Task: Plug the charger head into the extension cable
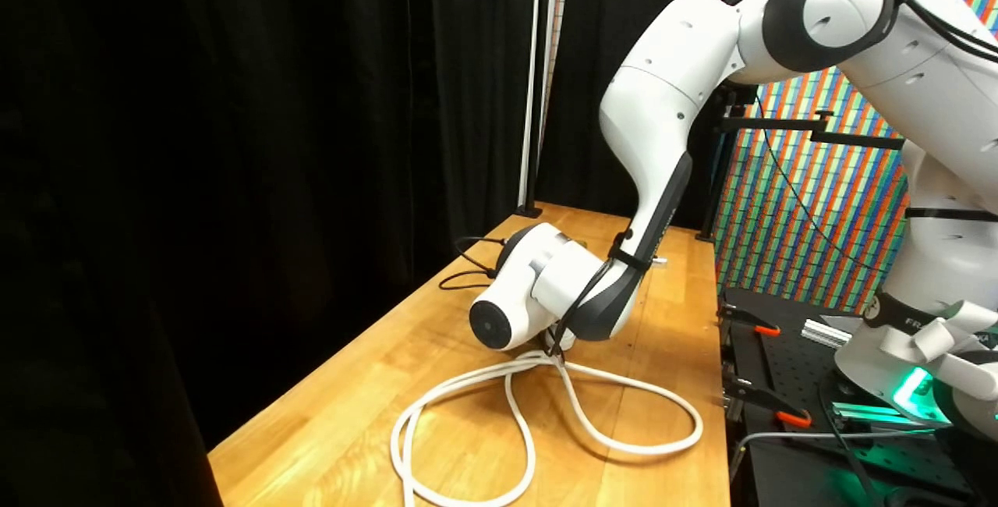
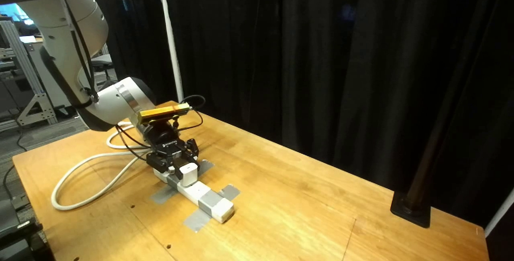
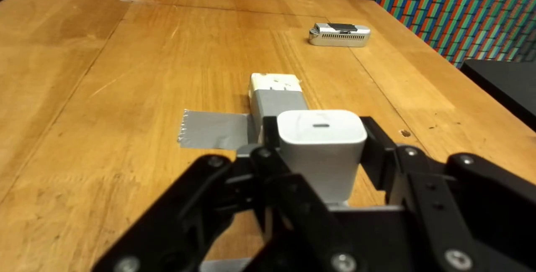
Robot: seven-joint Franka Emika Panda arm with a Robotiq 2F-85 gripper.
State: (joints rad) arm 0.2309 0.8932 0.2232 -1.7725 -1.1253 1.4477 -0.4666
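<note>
One dark slot [image 3: 321, 125] marks the white, round-cornered charger head [image 3: 321, 159].

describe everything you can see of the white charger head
The charger head is a white block, seemingly smooth plastic, with rounded corners and one narrow slot, probably a USB-C port, in its top face. It is roughly upright, port up, gripped between the black fingers. In an exterior view it sits on or just over the socket block; its underside is hidden, so whether it is plugged in can't be told.
</note>
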